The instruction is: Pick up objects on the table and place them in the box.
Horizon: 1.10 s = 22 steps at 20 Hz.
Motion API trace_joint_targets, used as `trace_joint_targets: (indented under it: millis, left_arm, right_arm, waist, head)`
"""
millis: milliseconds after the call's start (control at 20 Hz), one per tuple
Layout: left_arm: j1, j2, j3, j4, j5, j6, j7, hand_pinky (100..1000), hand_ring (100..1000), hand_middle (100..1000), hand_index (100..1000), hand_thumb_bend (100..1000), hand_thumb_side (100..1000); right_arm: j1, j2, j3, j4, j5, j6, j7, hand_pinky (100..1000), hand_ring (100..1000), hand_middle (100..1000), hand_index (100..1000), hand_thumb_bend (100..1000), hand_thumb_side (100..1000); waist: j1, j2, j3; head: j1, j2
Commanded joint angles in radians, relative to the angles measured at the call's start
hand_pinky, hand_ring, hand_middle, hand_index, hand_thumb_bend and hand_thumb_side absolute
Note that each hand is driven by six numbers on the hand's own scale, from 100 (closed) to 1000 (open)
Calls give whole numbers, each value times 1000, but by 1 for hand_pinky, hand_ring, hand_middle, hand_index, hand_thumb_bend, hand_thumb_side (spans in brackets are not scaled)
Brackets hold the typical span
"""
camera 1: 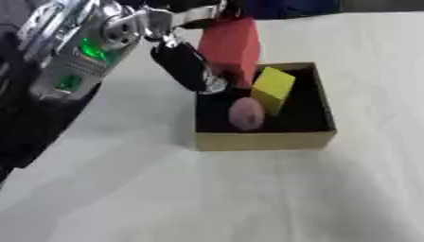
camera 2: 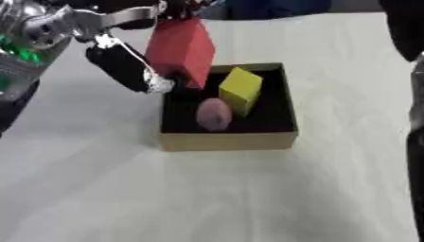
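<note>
The left arm comes in from about ten o'clock, silver casing with a green light, the left hand [camera 1: 186,59] reaching across, nearly level, to the far-left corner of the box [camera 1: 265,140]. Its dark fingers [camera 2: 124,66] point rightward and slightly down alongside a red block [camera 2: 181,49], and something holds the block from above; the fingers seem curled round it, though the blur makes the hold hard to read. The block is matte and boxy, tilted, its lower end at the box's eleven o'clock corner. The box is shallow, tan cardboard with a dark inside. In it sit a yellow cube [camera 1: 273,87], tipped on an edge, and just beside it at seven o'clock a rounded pink lump [camera 1: 246,113]. A pale cloth [camera 1: 207,198] covers the table. The right arm [camera 2: 411,118] shows only as a dark strip at three o'clock.
</note>
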Motion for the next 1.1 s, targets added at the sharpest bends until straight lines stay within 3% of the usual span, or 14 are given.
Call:
trace_joint_targets:
  millis: [50, 450, 1100]
  left_arm:
    - [-26, -20, -5, 37, -29, 10, -11, 610, 644, 447, 670, 100, 459]
    - [-32, -72, -18, 157, -147, -2, -11, 604, 639, 437, 660, 100, 489]
    - [-26, -117, -49, 260, -192, -26, 28, 609, 649, 462, 684, 100, 516]
  right_arm:
    - [-16, -4, 2, -25, -6, 3, 1, 989, 852, 601, 707, 100, 775]
    - [-24, -5, 2, -24, -6, 3, 1, 991, 852, 601, 707, 100, 774]
    - [-31, -4, 2, -23, -6, 4, 4, 992, 853, 601, 708, 100, 777]
  waist:
    - [-1, -29, -2]
    - [-2, -19, -10]
    - [-3, -9, -15]
  head:
    - [3, -5]
    - [7, -15]
    - [11, -17]
